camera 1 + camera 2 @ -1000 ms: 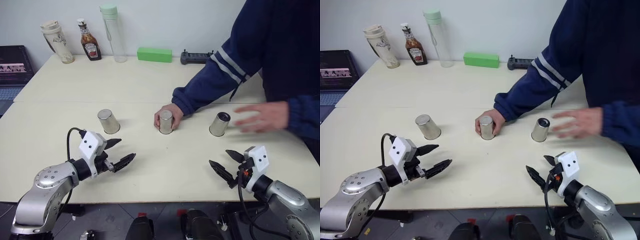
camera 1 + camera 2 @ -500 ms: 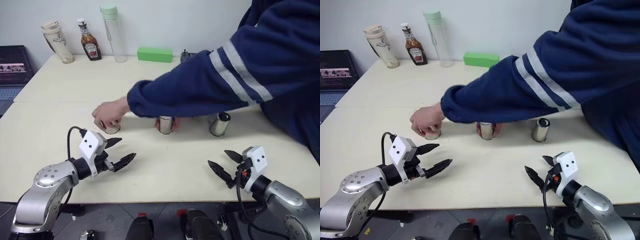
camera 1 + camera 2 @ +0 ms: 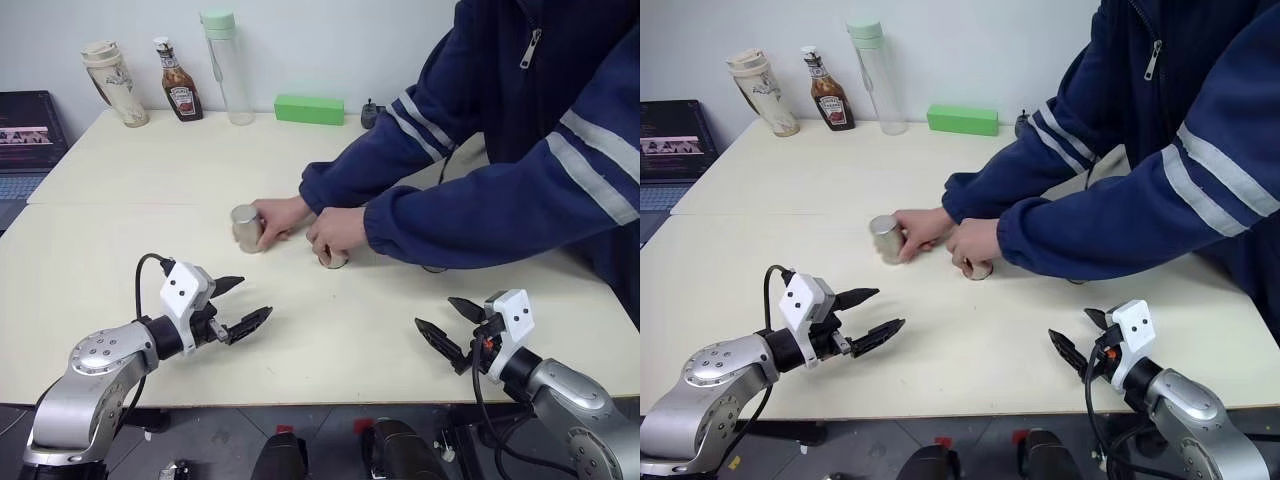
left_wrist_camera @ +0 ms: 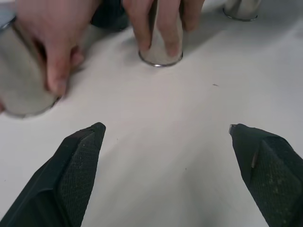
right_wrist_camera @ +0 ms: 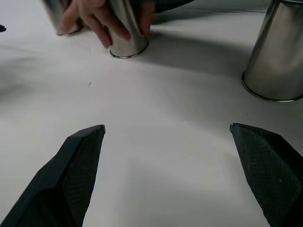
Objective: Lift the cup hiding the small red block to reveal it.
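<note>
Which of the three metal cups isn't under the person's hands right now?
The shiny silver metal cup standing alone, nearest the right gripper; the person's hands cover the other two.

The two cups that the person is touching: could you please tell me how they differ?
The left cup is gripped at its side by one of the person's hands, whereas the right cup is covered from above by the other hand. The left cup's wall and flat top show; of the right cup, only the lower rim shows. Both are silvery metal.
</note>
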